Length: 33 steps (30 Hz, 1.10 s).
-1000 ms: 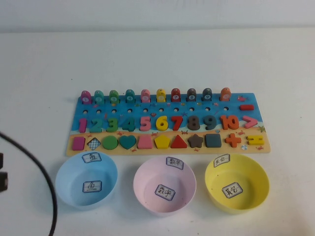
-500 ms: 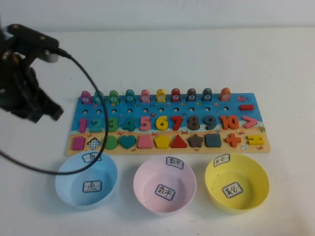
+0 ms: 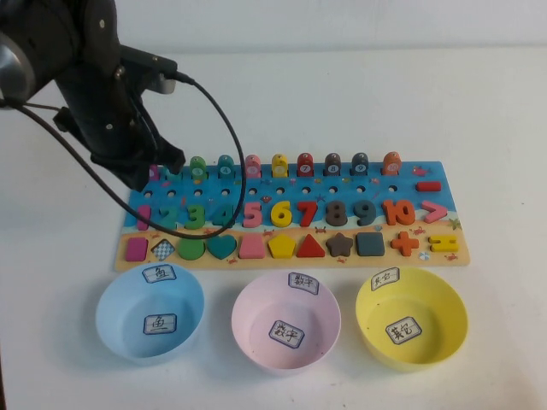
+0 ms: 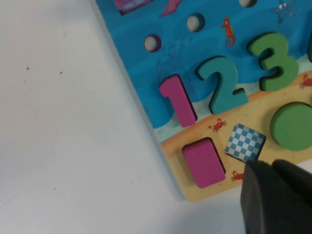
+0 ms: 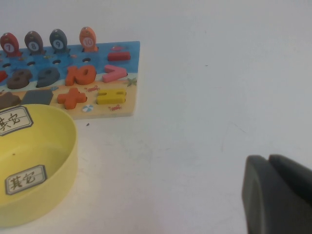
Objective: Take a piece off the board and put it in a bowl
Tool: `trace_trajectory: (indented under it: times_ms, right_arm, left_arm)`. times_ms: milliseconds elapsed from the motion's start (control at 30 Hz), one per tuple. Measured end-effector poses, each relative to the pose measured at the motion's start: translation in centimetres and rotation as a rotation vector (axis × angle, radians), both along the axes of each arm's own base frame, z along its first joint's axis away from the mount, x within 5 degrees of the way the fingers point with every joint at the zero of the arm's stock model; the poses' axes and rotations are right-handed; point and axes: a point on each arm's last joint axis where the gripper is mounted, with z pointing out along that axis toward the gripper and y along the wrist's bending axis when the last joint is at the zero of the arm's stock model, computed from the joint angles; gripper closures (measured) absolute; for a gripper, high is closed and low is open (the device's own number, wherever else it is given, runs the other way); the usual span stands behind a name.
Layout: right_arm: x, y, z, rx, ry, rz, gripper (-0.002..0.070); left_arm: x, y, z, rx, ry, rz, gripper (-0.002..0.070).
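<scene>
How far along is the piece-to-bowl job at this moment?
Nothing is delivered: the magenta "1" sits in the board, and the pink bowl holds no piece. In hand: the left gripper hovers over the board's left end near the "1". The right gripper is parked off to the side. Left: grasp, lift, drop in the bowl.

Pink "1" piece (image 4: 178, 101) sits flat in the board (image 3: 359, 190), left end, frame centre-left. Pink bowl (image 3: 286, 324) upright, bottom centre.

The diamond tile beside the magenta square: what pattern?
Blue-and-white checkered diamond tile, clearest in the left wrist view.
</scene>
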Motion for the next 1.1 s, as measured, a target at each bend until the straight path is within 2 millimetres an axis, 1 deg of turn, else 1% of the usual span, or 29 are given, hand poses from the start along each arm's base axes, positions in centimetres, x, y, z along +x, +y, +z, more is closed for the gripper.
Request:
trace_trajectory:
  times_ms: [67, 133, 200, 300, 333, 400, 433, 467, 533, 667, 767, 833, 1100]
  right_arm:
    - [0.0, 0.0, 0.0, 0.000, 0.000, 0.000, 0.0694]
    - [0.0, 0.0, 0.0, 0.000, 0.000, 0.000, 0.0694]
    - [0.0, 0.0, 0.0, 0.000, 0.000, 0.000, 0.0694]
    - [0.0, 0.0, 0.0, 0.000, 0.000, 0.000, 0.0694]
    - [0.0, 0.0, 0.0, 0.000, 0.000, 0.000, 0.0694]
    - [0.0, 0.0, 0.0, 0.000, 0.000, 0.000, 0.0694]
    - [0.0, 0.0, 0.0, 0.000, 0.000, 0.000, 0.0694]
    - [0.0, 0.0, 0.0, 0.000, 0.000, 0.000, 0.0694]
    - [0.0, 0.0, 0.0, 0.000, 0.000, 0.000, 0.0694]
    - [0.0, 0.0, 0.0, 0.000, 0.000, 0.000, 0.0694]
    - [0.0, 0.0, 0.0, 0.000, 0.000, 0.000, 0.0694]
    - [0.0, 0.0, 0.0, 0.000, 0.000, 0.000, 0.0694]
    - [0.0, 0.0, 0.0, 0.000, 0.000, 0.000, 0.0694]
  left_arm:
    - [0.1, -0.1, -0.6, 0.005, 0.015, -0.001, 0.0679]
    - [0.2, 0.1, -0.7, -0.004, 0.023, 0.004, 0.0667]
    - [0.3, 0.6, -0.7, -0.028, 0.029, 0.034, 0.0627]
    - [0.8, 1.9, -1.0, -0.078, 0.050, 0.096, 0.0517]
    - [1.0, 2.4, -1.2, -0.097, 0.060, 0.119, 0.0463]
    - [1.5, 3.4, -1.9, -0.121, 0.083, 0.155, 0.0368]
    - [1.8, 3.7, -2.4, -0.125, 0.096, 0.167, 0.0328]
    - [2.0, 3.9, -3.0, -0.124, 0.110, 0.174, 0.0303]
    - [2.3, 3.8, -4.1, -0.126, 0.138, 0.178, 0.0285]
    - [2.6, 2.8, -5.8, -0.122, 0.172, 0.157, 0.0290]
    - [2.7, 1.8, -6.4, -0.121, 0.169, 0.135, 0.0294]
    - [2.8, 1.5, -6.7, -0.116, 0.164, 0.130, 0.0295]
    - [3.5, 1.8, -7.7, -0.053, 0.123, 0.149, 0.0295]
